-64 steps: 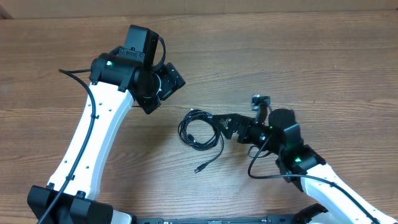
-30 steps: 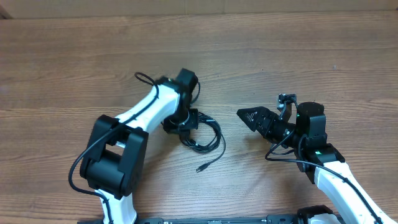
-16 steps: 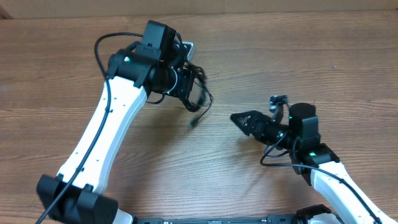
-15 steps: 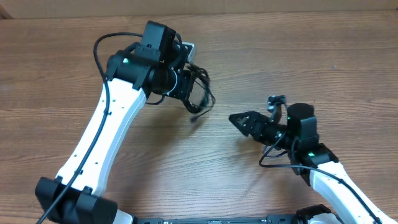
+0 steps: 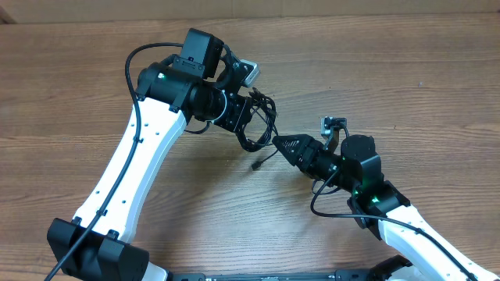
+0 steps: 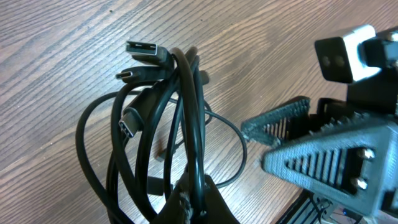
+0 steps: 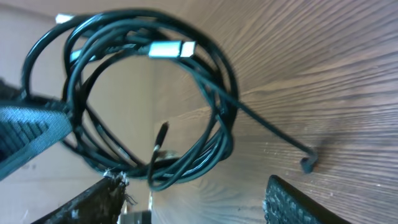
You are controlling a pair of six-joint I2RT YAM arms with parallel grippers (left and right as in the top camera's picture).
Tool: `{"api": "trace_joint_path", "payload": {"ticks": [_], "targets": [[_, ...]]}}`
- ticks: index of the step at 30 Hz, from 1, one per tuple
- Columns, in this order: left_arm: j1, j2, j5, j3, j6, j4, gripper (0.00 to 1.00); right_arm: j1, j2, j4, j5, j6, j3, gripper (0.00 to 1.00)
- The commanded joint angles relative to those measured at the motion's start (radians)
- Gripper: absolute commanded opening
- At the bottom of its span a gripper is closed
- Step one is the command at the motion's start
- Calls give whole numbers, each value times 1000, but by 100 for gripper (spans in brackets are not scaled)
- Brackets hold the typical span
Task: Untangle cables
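Note:
The cables (image 5: 262,129) are a bundle of thin black cords looped together and hanging above the table from my left gripper (image 5: 247,125). In the left wrist view the fingertips of the left gripper (image 6: 198,198) are shut on one strand of the cables (image 6: 155,124), and a silvery plug (image 6: 146,50) sticks out at the top. One loose end (image 5: 257,165) hangs in the air above the wood. My right gripper (image 5: 283,145) sits just right of the bundle. Seen from its wrist, the right gripper (image 7: 196,202) is open, with the cables (image 7: 149,93) just ahead of its fingers and nothing held.
The wooden table (image 5: 406,70) runs in all directions, with a cardboard wall (image 5: 312,6) along its far edge. My left arm's white link (image 5: 129,172) slants across the left half. The right arm's body (image 5: 367,183) lies at lower right.
The left gripper keeps the bundle lifted and has shifted a little to the right. The right gripper has moved left and up to the bundle, its jaws narrower than before.

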Motion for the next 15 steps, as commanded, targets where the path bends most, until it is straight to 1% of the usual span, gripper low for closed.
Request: {"api": "trace_joint_path", "payload": {"ticks": [1,2,3,4,5,6,7,8,11,14,15], "targets": [[-2,-1,35,5,26,-3,4,6,29,13,45,22,11,78],[-2,-1,34,5,26,-6,4,6,36,12,45,-18,11,82],[-2,-1,34,5,27,-10,4,6,45,10,47,-108,11,87],[-2,-1,34,5,32,-12,4,6,54,3,48,-203,11,93],[0,-1,34,5,45,-18,4,6,63,-6,48,-286,11,97],[0,-1,34,5,61,-23,4,6,74,-14,48,-352,11,100],[0,-1,34,5,80,-33,4,6,84,-15,48,-391,11,100],[0,-1,34,5,98,-45,4,6,97,-12,48,-415,11,100],[0,-1,35,5,142,-82,4,6,124,10,36,-420,11,100],[0,-1,77,5,168,-97,4,6,150,79,-60,-420,11,100],[0,-1,107,5,184,-96,4,6,161,102,-91,-420,11,96]]}}
